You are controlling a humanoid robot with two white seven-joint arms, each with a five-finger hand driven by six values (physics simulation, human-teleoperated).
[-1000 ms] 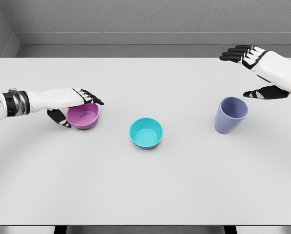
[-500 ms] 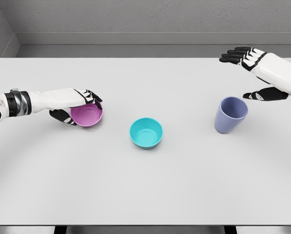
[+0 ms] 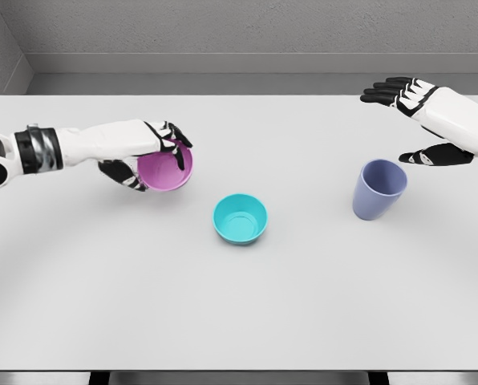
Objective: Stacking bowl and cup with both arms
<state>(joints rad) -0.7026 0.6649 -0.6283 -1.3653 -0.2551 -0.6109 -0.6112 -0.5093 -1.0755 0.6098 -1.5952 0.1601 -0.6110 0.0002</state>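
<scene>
Head view, starting at your left: the left hand [image 3: 147, 152] comes in along the table [image 3: 239, 321] from the left edge, its white forearm banded in black and silver near the wrist. Its fingers [image 3: 173, 135] are curled over the far rim of the pink bowl [image 3: 167, 168] and the thumb is tucked under the near side, so you have the bowl firmly gripped. The bowl is tilted, its opening turned toward you and to the right, showing a smooth magenta inside with a paler rim. It sits up and to the left of the teal bowl [image 3: 241, 218], near it but clearly apart.

The teal bowl stands upright on the table near the middle, round, glossy turquoise, with a flat ringed floor visible inside. Nothing touches it.

Further right you see the lavender cup [image 3: 378, 188], a plain tapered tumbler, wider at the mouth than the base, standing upright on the table. It is well apart from the teal bowl.

At the far right, the right hand [image 3: 419, 120] hovers above and behind the cup with its fingers [image 3: 383, 87] spread wide and the thumb [image 3: 431, 156] pointing left just beside the cup's rim; it holds nothing.
</scene>
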